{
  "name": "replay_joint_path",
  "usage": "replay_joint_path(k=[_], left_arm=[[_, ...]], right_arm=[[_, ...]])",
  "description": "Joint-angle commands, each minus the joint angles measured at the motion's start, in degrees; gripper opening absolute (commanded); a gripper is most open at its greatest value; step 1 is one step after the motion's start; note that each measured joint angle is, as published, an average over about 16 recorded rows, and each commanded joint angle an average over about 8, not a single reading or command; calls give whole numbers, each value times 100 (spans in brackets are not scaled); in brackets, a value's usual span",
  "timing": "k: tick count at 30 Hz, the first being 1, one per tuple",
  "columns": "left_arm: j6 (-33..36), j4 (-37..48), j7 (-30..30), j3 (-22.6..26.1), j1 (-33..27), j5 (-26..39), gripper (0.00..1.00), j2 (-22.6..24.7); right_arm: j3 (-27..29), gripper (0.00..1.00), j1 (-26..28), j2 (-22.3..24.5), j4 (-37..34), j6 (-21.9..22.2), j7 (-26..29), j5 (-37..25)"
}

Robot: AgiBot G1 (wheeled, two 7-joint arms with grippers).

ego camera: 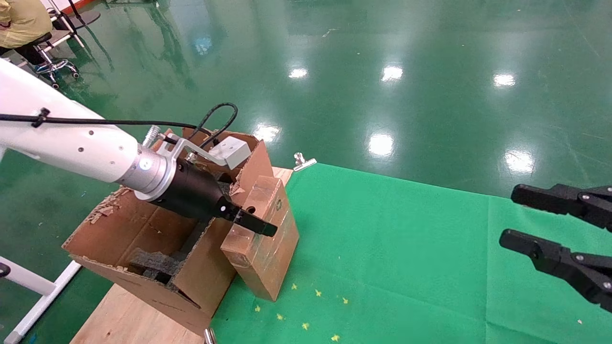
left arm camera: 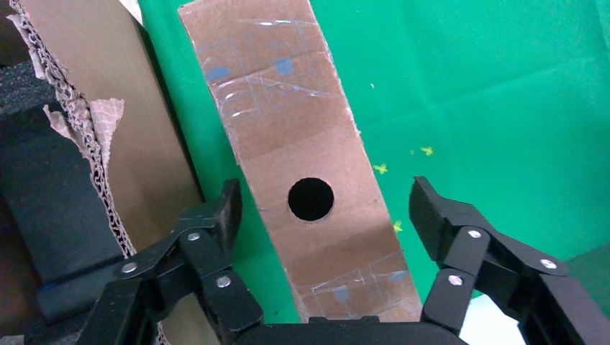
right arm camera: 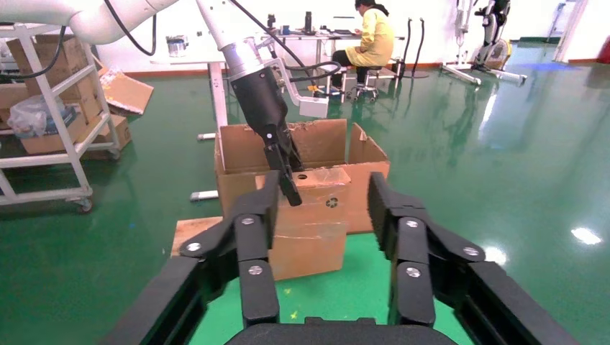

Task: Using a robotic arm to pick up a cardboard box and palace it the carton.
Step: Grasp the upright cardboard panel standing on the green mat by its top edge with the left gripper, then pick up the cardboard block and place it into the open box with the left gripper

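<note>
The small taped cardboard box (ego camera: 267, 248) stands on end on the green cloth, close beside the large torn-flapped carton (ego camera: 124, 224). Its narrow top face with the round hole (left arm camera: 311, 200) points up at my left gripper. The left gripper (ego camera: 258, 224) on the white robotic arm (ego camera: 71, 143) is open, one finger (left arm camera: 216, 223) in the gap on the carton side, the other (left arm camera: 446, 223) over the cloth; neither pad touches the box (left arm camera: 288, 108). The right wrist view shows the box (right arm camera: 309, 230), the carton (right arm camera: 324, 136) and the left gripper (right arm camera: 288, 183). My right gripper (ego camera: 510, 216) hangs open at the far right.
Black foam blocks (ego camera: 153, 265) lie inside the carton, which rests on a wooden board (ego camera: 124, 315). A metal clamp (ego camera: 303, 162) holds the green cloth (ego camera: 406, 258) at its far edge. Yellow marks (ego camera: 306, 306) dot the cloth. A seated person (ego camera: 19, 24) is far back left.
</note>
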Motion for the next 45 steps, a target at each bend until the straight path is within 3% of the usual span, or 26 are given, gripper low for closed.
replay_joint_path(k=[1, 18, 24, 35, 45], left_arm=[[-3, -1, 1, -5, 4, -6, 0, -3], [-22, -4, 7, -20, 12, -26, 0, -13], [-87, 46, 80, -187, -113, -298, 0, -126], [-313, 827, 794, -981, -1215, -893, 0, -659], [-359, 2110, 1927, -999, -2188, -133, 0, -1078]], right_arm=[[0, 100, 0, 0, 0, 0, 0, 0], [0, 100, 0, 0, 0, 0, 0, 0], [0, 100, 0, 0, 0, 0, 0, 0], [0, 100, 0, 0, 0, 0, 0, 0], [0, 100, 0, 0, 0, 0, 0, 0]])
